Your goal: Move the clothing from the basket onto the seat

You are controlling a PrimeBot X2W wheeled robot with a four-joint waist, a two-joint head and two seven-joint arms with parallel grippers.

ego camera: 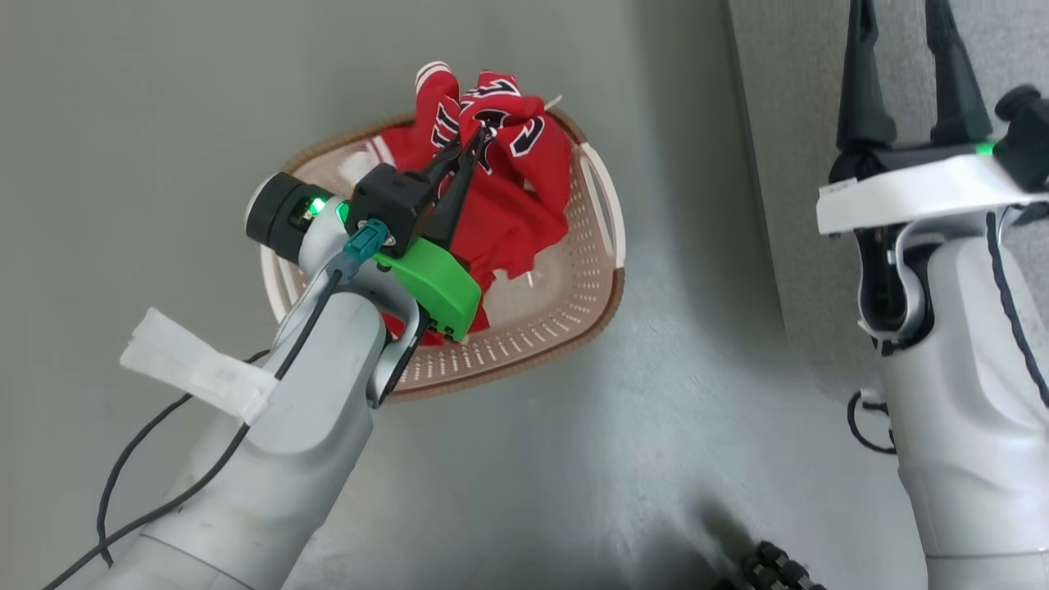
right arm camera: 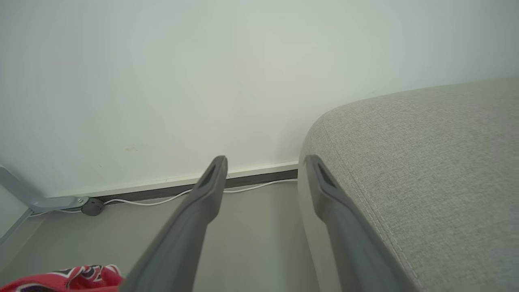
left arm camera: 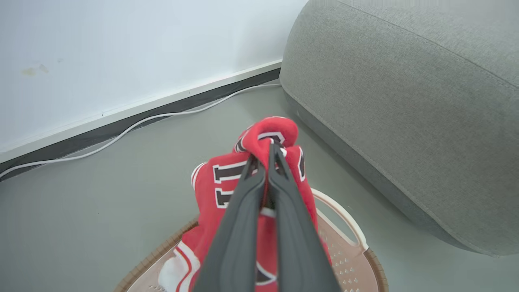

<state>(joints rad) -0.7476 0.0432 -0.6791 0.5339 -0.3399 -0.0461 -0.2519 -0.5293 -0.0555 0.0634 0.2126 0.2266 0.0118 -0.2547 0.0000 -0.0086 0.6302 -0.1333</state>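
Red clothing with black-and-white lettering is bunched up above the cream perforated basket, part of it still trailing into the basket. My left gripper is shut on a fold of the jersey, lifting it over the basket rim. The grey sofa seat lies to the right of the basket. My right gripper stands open over the seat's edge with nothing between its fingers. A scrap of the red clothing shows at the lower left of the right wrist view.
Grey floor surrounds the basket. A white wall with a dark skirting strip and a white cable runs behind. A dark object sits at the bottom of the head view. A grey metal bracket stands by the wall.
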